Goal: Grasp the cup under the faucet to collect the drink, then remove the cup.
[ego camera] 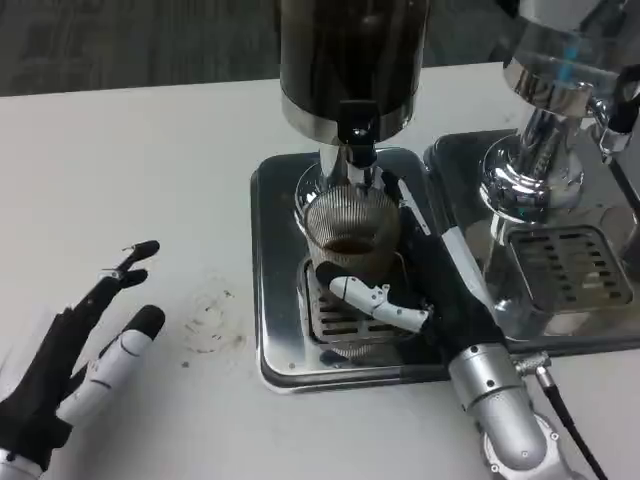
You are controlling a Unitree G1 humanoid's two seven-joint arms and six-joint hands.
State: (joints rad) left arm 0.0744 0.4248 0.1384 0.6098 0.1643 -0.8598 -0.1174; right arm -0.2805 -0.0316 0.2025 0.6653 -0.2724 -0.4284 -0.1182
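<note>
Head view looks down on a white table [150, 140] that carries two drink dispensers side by side. Nearer the middle stands the dark dispenser [350, 60], its tall tank ringed with a chrome band and set on a square steel drip tray [275, 300] with a slotted grate [335, 320]. To its right stands a second, chrome-stemmed dispenser [545, 150] on its own steel tray [600, 320], with a ribbed grate [570, 262] in front of the stem. Both trays sit just beside each other.

Under the dark dispenser's faucet [357, 128] stands the ribbed glass cup [350, 235], upright on the grate, with brown drink showing inside it. From the lower right the silver right forearm reaches in, and the right hand [415, 285] reaches round the cup: a white finger [375, 300] curls across its front near the base, while the black part of the hand lies against its right side, but the hand has not yet closed on the cup.

At the lower left the left hand [85, 345] rests above the bare tabletop, well apart from the trays, fingers spread and holding nothing. Between it and the near tray a faint ring-shaped stain [212, 325] marks the table
</note>
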